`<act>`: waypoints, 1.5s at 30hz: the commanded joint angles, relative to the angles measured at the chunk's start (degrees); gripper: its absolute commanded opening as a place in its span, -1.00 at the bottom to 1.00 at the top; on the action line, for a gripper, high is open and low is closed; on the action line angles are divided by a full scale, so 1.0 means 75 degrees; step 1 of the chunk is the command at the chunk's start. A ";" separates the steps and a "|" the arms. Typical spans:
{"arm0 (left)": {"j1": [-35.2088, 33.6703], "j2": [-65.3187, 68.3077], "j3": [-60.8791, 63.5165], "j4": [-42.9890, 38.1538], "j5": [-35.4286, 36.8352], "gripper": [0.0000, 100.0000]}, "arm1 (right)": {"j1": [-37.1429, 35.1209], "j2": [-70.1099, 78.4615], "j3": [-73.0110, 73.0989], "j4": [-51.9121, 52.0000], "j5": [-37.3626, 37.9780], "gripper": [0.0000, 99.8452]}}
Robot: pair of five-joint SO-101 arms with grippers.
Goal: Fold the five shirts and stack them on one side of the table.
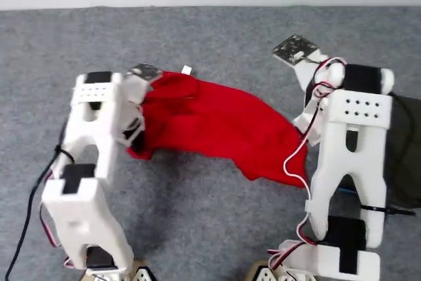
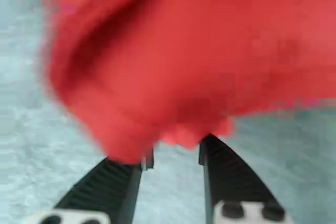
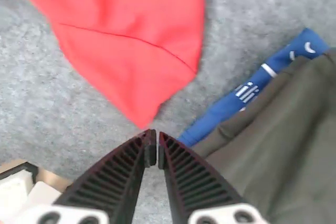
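From where I stand, the high view shows a rumpled red cotton shirt (image 1: 217,123) slanting from upper left to lower right across the middle of the grey felt-like table top (image 1: 217,37). The left arm (image 1: 92,136) stands at the frame's left, its wrist against the shirt's bunched upper-left end. The right arm (image 1: 348,143) stands at the right, beside the shirt's lower-right tip. A dark olive shirt (image 1: 402,143) lies at the right edge, partly behind that arm.

In the left wrist view, red cloth takes up the upper frame. The left gripper (image 2: 176,150) sits at lower centre, right against the cloth's lower edge. Whether it has hold of the cloth I cannot tell.

In the right wrist view, the right gripper (image 3: 154,142) is at lower centre, pressed closed on nothing, just below the shirt's pointed corner and apart from it. To the right, a blue shirt with white print (image 3: 247,95) peeks out beside the olive one.

The red shirt looks unfolded as yet. I would have the right gripper part, take that corner alone, and draw it away from the left arm so the cloth lies flat before any fold, keeping off the blue and olive shirts.
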 commanded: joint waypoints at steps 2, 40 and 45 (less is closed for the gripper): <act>-0.0914 0.0949 -0.2245 -0.0129 -0.0105 -0.70 | -0.0264 -0.0369 0.0105 0.0287 -0.0176 -0.98; 0.1219 -0.0867 0.1190 -0.0105 -0.0059 -0.57 | -0.0275 -0.0311 0.0105 0.0287 -0.1266 -0.97; 0.1219 -0.0434 0.1190 -0.0703 0.0164 -0.57 | -0.0264 -0.0311 0.0105 0.0287 -0.1254 -0.97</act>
